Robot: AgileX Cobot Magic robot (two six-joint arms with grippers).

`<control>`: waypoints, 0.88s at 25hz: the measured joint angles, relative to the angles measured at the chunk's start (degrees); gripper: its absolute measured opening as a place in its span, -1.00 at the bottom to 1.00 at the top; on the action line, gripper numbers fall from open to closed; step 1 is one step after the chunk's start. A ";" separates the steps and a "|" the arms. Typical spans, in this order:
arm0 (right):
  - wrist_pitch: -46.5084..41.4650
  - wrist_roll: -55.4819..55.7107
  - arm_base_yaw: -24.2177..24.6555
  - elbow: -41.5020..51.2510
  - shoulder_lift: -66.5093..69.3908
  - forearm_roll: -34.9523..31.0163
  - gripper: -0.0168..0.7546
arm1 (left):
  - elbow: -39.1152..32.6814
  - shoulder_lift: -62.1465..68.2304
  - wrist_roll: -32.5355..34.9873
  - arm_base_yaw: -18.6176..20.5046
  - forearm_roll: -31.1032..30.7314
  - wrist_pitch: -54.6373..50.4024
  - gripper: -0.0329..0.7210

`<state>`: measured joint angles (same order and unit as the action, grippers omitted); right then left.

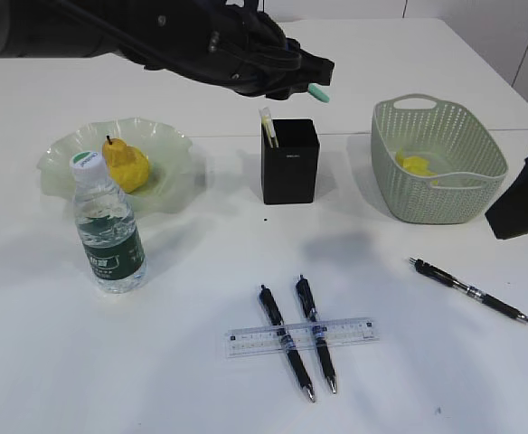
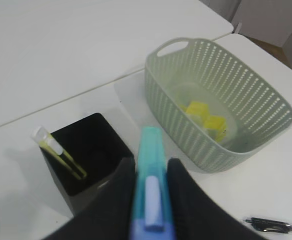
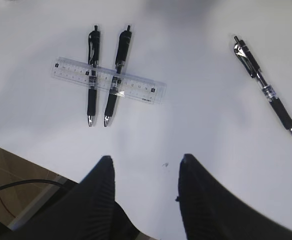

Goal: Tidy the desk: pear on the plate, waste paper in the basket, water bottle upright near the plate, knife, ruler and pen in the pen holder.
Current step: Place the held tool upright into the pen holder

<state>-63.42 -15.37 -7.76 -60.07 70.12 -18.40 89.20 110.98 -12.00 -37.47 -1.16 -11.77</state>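
White counter [image 1: 155, 380], plain and matte; a seam runs across it behind the pen holder [image 1: 289, 163]. Pale wall panels beyond; wood-tone floor past the counter edge in the right wrist view.

Left gripper [image 2: 148, 172] above the holder, jaws clamped on a teal-and-blue knife [image 2: 150, 190].

Right gripper [image 3: 145, 165] hangs over bare counter, jaws apart, empty.

Pear [image 1: 127, 165] on plate [image 1: 169, 194]. Water bottle [image 1: 107, 226] upright, just in front of plate. Yellow waste paper [image 1: 418, 166] in basket [image 1: 440, 194]. Ruler [image 1: 300, 336] flat across two pens [image 1: 287, 342]; a third pen [image 1: 470, 290] well apart to the right.
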 joint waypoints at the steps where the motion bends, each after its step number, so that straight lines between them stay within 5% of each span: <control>1: 0.00 0.00 0.00 0.00 0.00 0.03 -0.14 | 1.17 1.07 0.00 0.37 0.00 -0.87 -0.62; 12: 0.75 0.00 0.00 0.00 0.00 0.39 -0.14 | 12.22 9.33 0.00 2.09 -3.82 -10.32 -0.62; 22: 1.08 0.00 0.00 0.00 0.00 0.72 -0.14 | 12.84 12.61 0.00 2.77 -6.18 -11.56 -0.62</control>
<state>-62.34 -15.37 -7.76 -60.07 70.12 -17.68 102.04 123.58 -12.00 -34.70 -7.34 -23.34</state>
